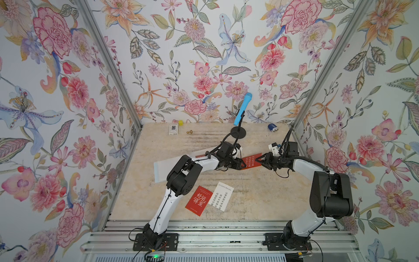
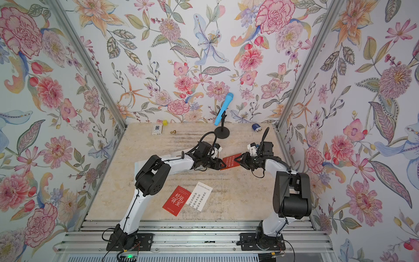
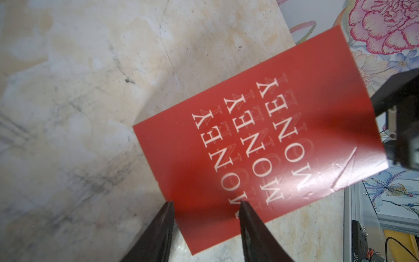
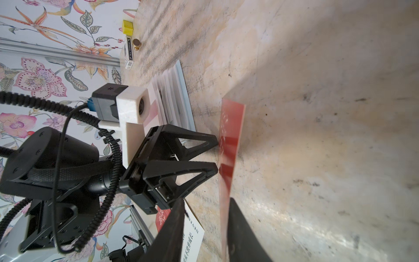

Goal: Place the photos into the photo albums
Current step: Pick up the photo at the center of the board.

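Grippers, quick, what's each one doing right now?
Left gripper: open, tips at the red MONEY card.
Right gripper: astride that card's edge; grip cannot be told.

worktop (image 1: 260, 199): beige marble-look slab, pretty scuffed, grey streaks all over
back left: small white box (image 1: 173, 130), yellow cube (image 1: 180, 123) just beside it, tiny brass knob (image 1: 188, 132) near
back middle: mic stand (image 1: 238, 131) on a round black base, blue mic in it
back right: blue shaver-like device on its side
left middle: pale blue album (image 1: 161, 170), partly hidden
front: red card (image 1: 199, 200) and white card (image 1: 222, 196), lying flat, edges touching
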